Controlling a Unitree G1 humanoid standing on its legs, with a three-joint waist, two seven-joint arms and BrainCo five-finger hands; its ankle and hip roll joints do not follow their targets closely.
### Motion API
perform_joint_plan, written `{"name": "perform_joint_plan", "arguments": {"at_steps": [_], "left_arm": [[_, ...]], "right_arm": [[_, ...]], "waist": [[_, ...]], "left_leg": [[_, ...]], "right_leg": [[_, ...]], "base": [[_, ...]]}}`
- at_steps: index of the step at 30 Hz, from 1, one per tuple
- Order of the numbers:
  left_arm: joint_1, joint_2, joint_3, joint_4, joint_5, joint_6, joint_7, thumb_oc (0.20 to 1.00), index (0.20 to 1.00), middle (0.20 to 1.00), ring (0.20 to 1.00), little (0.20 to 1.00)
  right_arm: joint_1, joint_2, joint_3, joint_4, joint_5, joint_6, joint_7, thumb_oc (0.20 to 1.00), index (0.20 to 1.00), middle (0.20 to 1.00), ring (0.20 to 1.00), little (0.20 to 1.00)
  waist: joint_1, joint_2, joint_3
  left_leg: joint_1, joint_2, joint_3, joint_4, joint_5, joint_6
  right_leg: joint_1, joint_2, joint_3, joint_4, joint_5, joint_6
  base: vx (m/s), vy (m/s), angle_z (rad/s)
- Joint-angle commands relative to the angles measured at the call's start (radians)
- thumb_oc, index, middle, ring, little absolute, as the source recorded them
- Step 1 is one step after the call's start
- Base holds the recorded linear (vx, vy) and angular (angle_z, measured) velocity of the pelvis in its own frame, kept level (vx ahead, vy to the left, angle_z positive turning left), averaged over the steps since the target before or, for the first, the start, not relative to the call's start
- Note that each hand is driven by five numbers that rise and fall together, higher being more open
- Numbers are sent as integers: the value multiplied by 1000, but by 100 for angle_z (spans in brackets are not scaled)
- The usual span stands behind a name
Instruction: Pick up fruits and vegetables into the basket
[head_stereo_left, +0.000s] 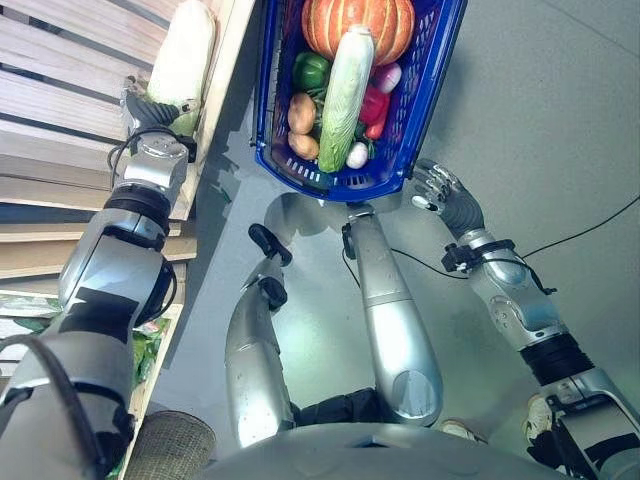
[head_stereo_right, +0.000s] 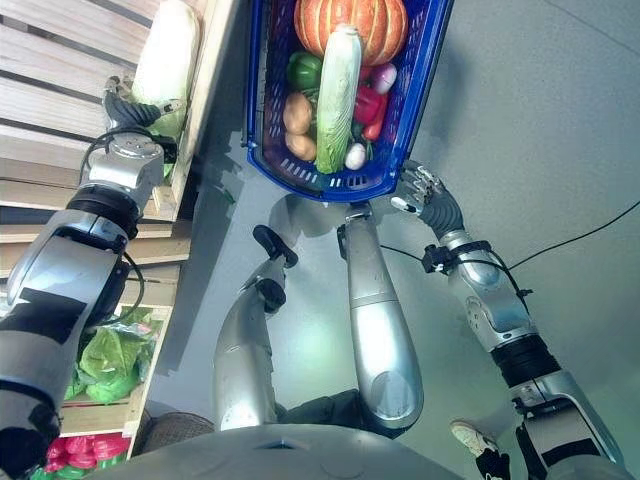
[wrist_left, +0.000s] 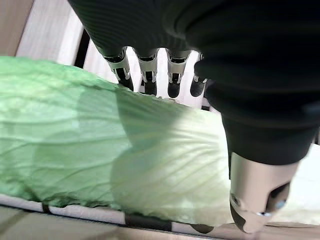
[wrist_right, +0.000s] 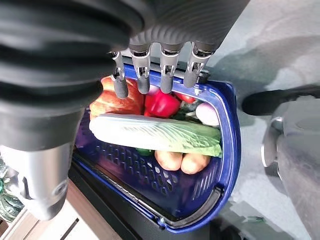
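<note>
The left hand (head_stereo_left: 150, 112) is holding its fingers (wrist_left: 147, 75) and thumb open over a napa cabbage (wrist_left: 100, 155) lying on the slatted wooden shelf (head_stereo_left: 60, 110). The right hand (head_stereo_left: 440, 190) is hanging open and empty just beside the blue basket (head_stereo_left: 270, 60), which is holding a pumpkin (head_stereo_left: 385, 25), another napa cabbage (head_stereo_left: 345, 95), peppers and potatoes.

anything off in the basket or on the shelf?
Nothing spilled or damaged. The blue basket is heaped: the napa cabbage in the basket lies lengthwise on top of the other produce, against the pumpkin. The left hand is at a second cabbage on the slatted wooden shelf; the right hand is open beside the basket.
</note>
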Motion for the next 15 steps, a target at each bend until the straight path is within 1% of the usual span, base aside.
{"name": "perform_joint_plan", "arguments": {"at_steps": [1, 3, 6, 9, 12, 15], "left_arm": [[50, 71, 45, 54, -26, 22, -31, 1000, 1000, 1000, 1000, 1000], [61, 71, 40, 60, -13, 24, -37, 1000, 1000, 1000, 1000, 1000], [63, 70, 29, 60, -1, 53, -67, 1000, 1000, 1000, 1000, 1000], [62, 69, 11, 73, 9, 63, -97, 1000, 1000, 1000, 1000, 1000], [62, 65, -4, 83, 23, 88, -151, 1000, 1000, 1000, 1000, 1000], [65, 53, -24, 107, 68, 111, -204, 1000, 1000, 1000, 1000, 1000]], "right_arm": [[57, 44, -2, -65, 53, 4, 28, 1000, 1000, 1000, 1000, 1000], [58, 44, -10, -80, 82, 22, 35, 1000, 1000, 1000, 1000, 1000], [56, 44, -18, -88, 102, 40, 36, 1000, 1000, 1000, 1000, 1000], [51, 41, -17, -90, 120, 49, 40, 1000, 1000, 1000, 1000, 1000], [50, 38, -18, -85, 142, 55, 66, 1000, 1000, 1000, 1000, 1000], [36, 36, -14, -82, 147, 64, 79, 1000, 1000, 1000, 1000, 1000]], "waist": [[-23, -63, -50], [-25, -67, -50], [-27, -71, -50], [-29, -74, -50], [-33, -76, -50], [-36, -75, -50]], "left_leg": [[-80, 12, 19, 128, -65, 1], [-86, 14, 20, 132, -66, 2], [-91, 16, 22, 135, -68, 5], [-98, 18, 22, 136, -67, 5], [-102, 21, 26, 144, -73, 7], [-100, 22, 32, 137, -70, 6]], "right_leg": [[19, 49, 50, -40, -28, 68], [13, 51, 51, -36, -28, 67], [9, 52, 51, -40, -24, 66], [3, 53, 53, -43, -21, 65], [-2, 53, 54, -41, -19, 65], [-2, 54, 55, -49, -15, 64]], "base": [[0, 0, 0], [0, 0, 0], [3, 13, -2], [2, 14, -2], [12, 21, -5], [6, 30, -6]]}}
